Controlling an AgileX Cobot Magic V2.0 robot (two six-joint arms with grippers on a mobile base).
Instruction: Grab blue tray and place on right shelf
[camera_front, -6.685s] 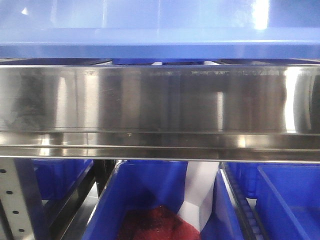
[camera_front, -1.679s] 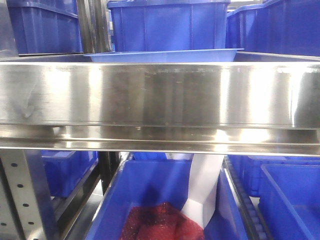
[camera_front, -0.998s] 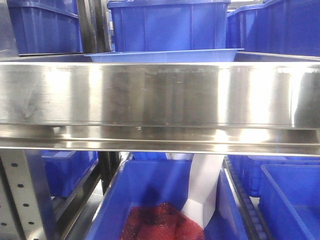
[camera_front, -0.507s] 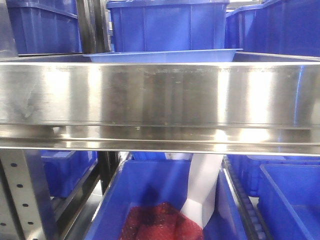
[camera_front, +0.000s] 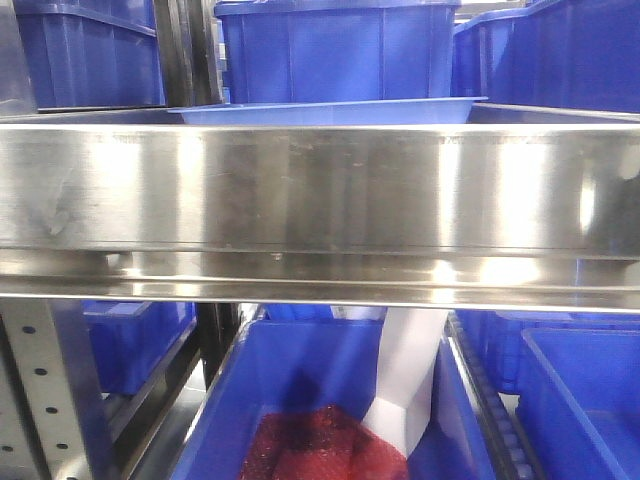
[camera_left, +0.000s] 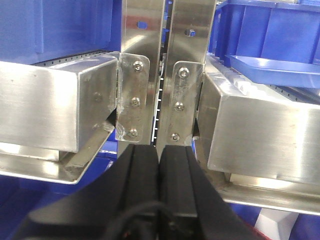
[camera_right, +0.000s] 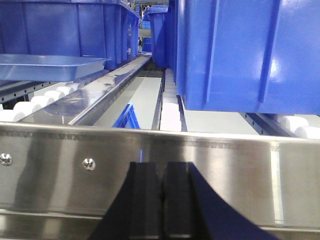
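Observation:
The light-blue tray (camera_front: 330, 110) lies flat on the steel shelf (camera_front: 320, 190), just behind its wide front lip. In the left wrist view the tray (camera_left: 275, 67) rests at the right on the white rollers; in the right wrist view the tray (camera_right: 50, 67) shows at the far left. My left gripper (camera_left: 159, 150) is shut with nothing in it, just in front of the bolted uprights (camera_left: 162, 75). My right gripper (camera_right: 161, 167) is shut and empty too, low before the shelf's front lip (camera_right: 160, 175), apart from the tray.
Deep dark-blue bins (camera_front: 335, 50) stand behind the tray, and a large one (camera_right: 245, 50) sits on the rollers at right. Below the shelf a blue bin (camera_front: 320, 400) holds red mesh (camera_front: 320, 445) and a white piece (camera_front: 405, 380). A perforated upright (camera_front: 45, 390) stands lower left.
The tray, which filled the top of the front view close up, now lies on the shelf. Over the last second nothing moves but my right gripper, slowly, and reflections on the lip.

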